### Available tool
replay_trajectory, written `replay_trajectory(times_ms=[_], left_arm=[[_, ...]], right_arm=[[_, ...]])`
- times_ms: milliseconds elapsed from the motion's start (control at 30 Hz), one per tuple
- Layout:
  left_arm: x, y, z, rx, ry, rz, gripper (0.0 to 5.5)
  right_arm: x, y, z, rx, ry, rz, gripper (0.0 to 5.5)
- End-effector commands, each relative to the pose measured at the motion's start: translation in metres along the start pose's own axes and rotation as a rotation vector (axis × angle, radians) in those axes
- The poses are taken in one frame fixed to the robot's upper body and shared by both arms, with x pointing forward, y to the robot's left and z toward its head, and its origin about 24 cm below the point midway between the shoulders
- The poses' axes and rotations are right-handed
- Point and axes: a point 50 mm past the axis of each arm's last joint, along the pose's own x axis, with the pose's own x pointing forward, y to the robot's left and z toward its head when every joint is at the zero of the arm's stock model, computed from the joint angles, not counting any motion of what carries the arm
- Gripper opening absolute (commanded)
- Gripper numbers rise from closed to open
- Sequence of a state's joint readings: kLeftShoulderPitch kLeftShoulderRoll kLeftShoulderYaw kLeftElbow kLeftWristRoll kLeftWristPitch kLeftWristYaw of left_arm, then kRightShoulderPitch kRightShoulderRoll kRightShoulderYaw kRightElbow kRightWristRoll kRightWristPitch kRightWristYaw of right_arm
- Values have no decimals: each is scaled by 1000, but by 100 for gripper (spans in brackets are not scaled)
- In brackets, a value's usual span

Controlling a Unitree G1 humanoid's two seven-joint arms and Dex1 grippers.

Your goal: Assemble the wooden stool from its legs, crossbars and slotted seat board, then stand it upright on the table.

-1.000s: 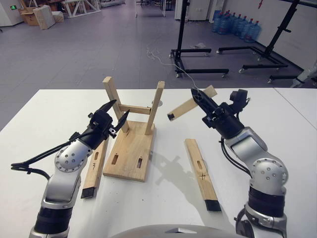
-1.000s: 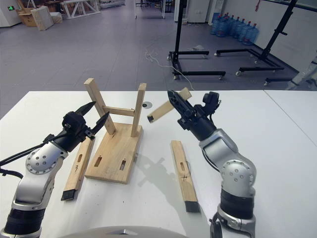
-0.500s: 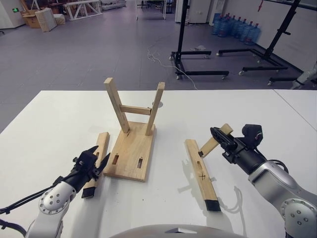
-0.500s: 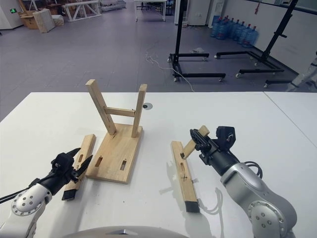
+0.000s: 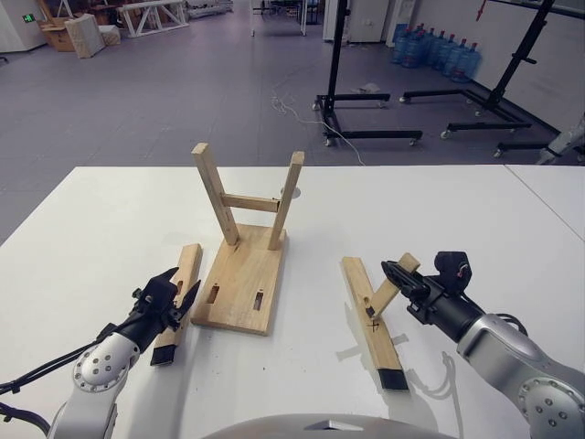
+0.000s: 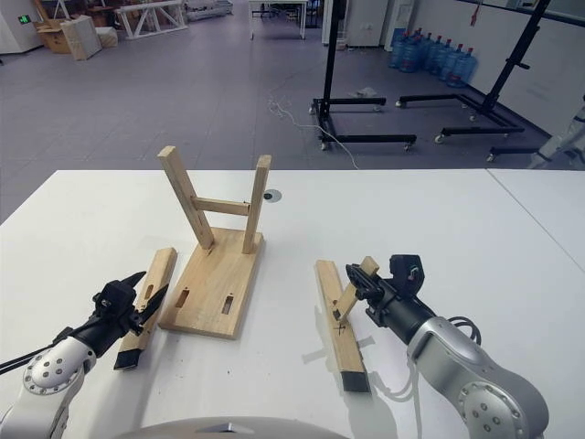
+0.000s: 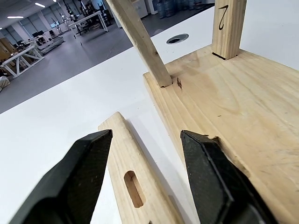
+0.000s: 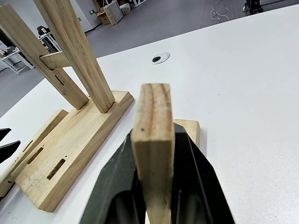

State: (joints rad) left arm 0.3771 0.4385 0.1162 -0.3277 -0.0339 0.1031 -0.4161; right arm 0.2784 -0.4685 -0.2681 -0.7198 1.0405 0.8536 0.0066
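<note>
Crossbar (image 8: 152,130) sits squeezed in the right pincer (image 5: 388,271), tilted, its low end at the slot of the loose leg (image 5: 374,331) below the pincer. Left pincer (image 7: 147,135) hangs partly open over a second leg (image 7: 122,151), seat board (image 7: 243,102) just beside.

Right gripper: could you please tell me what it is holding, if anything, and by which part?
The right gripper clamps the crossbar by its two sides, toward its upper end; its lower end meets the leg.
</note>
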Motion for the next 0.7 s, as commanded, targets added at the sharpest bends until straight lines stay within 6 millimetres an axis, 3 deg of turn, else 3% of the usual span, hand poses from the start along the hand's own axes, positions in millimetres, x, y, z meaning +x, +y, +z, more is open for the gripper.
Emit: replay_trajectory(times_ms=[33, 300, 700], left_arm=[[3, 2, -1, -10, 14, 11, 267], [1, 0, -2, -7, 13, 9, 267], [7, 1, -2, 10, 9, -5, 267]], right_arm=[[7, -1, 2, -18, 3, -8, 39], [6, 4, 12, 25, -51, -2, 39], [9, -6, -6, 56, 5, -75, 39]])
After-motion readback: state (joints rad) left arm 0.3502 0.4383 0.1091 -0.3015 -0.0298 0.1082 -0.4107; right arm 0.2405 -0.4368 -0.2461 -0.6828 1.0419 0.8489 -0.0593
